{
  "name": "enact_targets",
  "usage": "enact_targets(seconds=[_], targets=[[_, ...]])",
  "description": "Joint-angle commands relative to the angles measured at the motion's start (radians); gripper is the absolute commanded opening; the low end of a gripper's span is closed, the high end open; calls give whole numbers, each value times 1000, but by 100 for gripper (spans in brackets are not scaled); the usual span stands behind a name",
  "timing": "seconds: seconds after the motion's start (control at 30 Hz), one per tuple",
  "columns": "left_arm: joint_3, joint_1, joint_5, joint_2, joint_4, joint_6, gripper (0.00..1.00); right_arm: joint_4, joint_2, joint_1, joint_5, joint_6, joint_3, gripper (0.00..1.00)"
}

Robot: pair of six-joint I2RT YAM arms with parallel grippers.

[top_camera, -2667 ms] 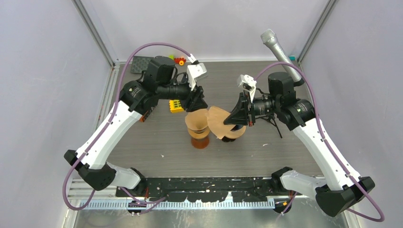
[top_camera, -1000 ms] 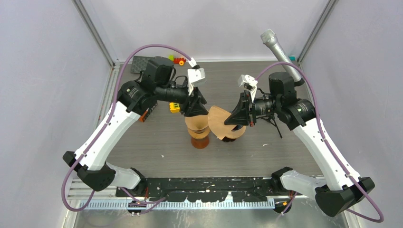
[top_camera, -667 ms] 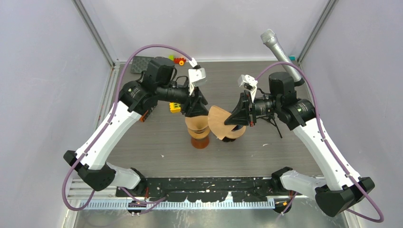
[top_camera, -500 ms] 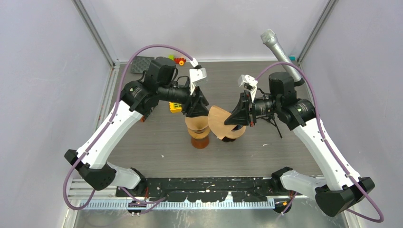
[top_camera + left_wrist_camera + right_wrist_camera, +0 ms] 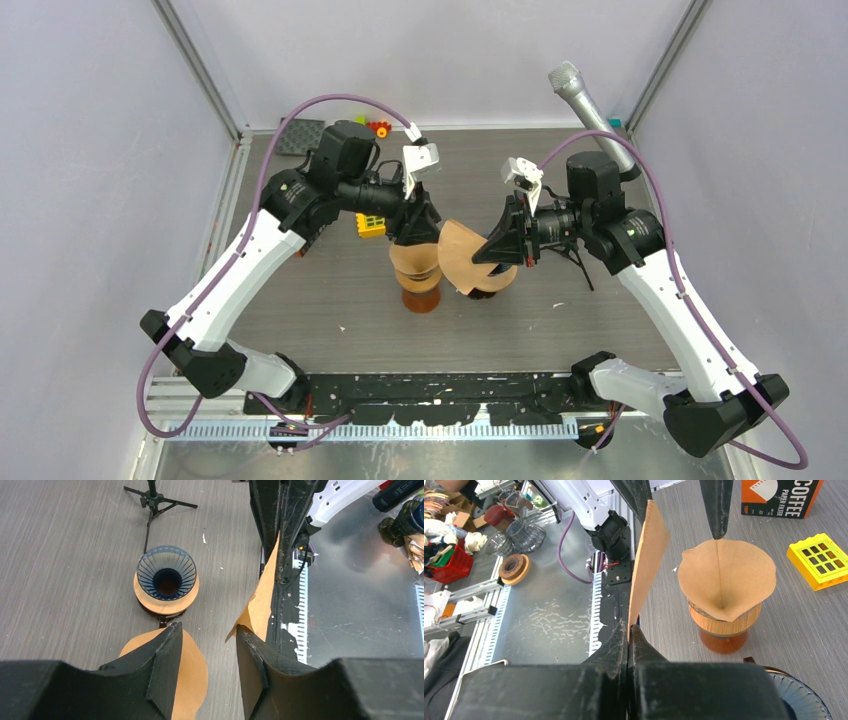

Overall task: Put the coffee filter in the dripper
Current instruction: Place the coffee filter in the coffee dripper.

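filter (image 5: pixel 648 555), brown paper, folded flat, upright

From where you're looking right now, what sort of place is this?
Probably a robotics lab test cell staged for coffee making: a microphone on a stand, a box of paper coffee filters, and a blue glass dripper.

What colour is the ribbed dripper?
The dripper is dark, see-through blue; it shows best in the left wrist view.

Brown coffee filter (image 5: pixel 646 555), ribbed blue dripper (image 5: pixel 148 573)
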Motion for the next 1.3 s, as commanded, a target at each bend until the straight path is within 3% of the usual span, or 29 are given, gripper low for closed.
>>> enact_targets(seconds=[0.0, 0.37, 1.03, 1.27], targets=[[-2, 3, -40, -7, 24, 20, 45, 26, -14, -3, -28, -9, 27, 0], [19, -2, 33, 30, 28, -8, 45, 32, 1, -3, -34, -3, 33, 0], [-18, -2, 286, 54, 56, -77, 45, 72, -8, -4, 9, 20, 4, 0], [-41, -2, 304, 72, 94, -119, 36, 93, -9, -4, 6, 36, -7, 0]])
